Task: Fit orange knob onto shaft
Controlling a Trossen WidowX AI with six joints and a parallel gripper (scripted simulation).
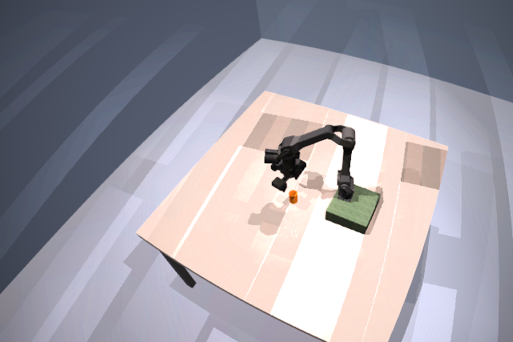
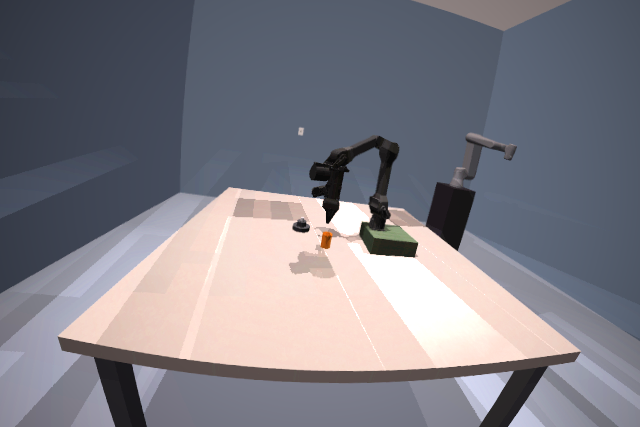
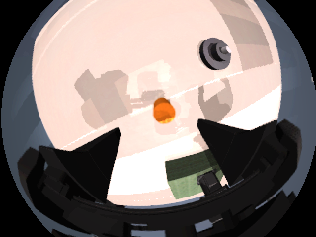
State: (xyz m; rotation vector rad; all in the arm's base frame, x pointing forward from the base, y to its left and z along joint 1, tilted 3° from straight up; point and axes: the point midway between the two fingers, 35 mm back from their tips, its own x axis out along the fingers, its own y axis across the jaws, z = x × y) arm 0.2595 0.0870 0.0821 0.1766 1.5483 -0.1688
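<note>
The orange knob stands upright on the table; its underside hole is hidden. My gripper is wide open and empty, pointing down above the table near the knob. In the wrist view the knob shows between the fingers' lines and slightly beyond the tips. The dark round pedestal stands apart from the knob, at the upper right in the wrist view. Its silver shaft is bare; its flat side cannot be made out. The pedestal is hidden in the top view, behind the gripper.
The arm's base stands on a green block to the right of the knob in the top and exterior views. A grey arm on a dark stand is beyond the table's right edge. Shadows and bright bands cross the table.
</note>
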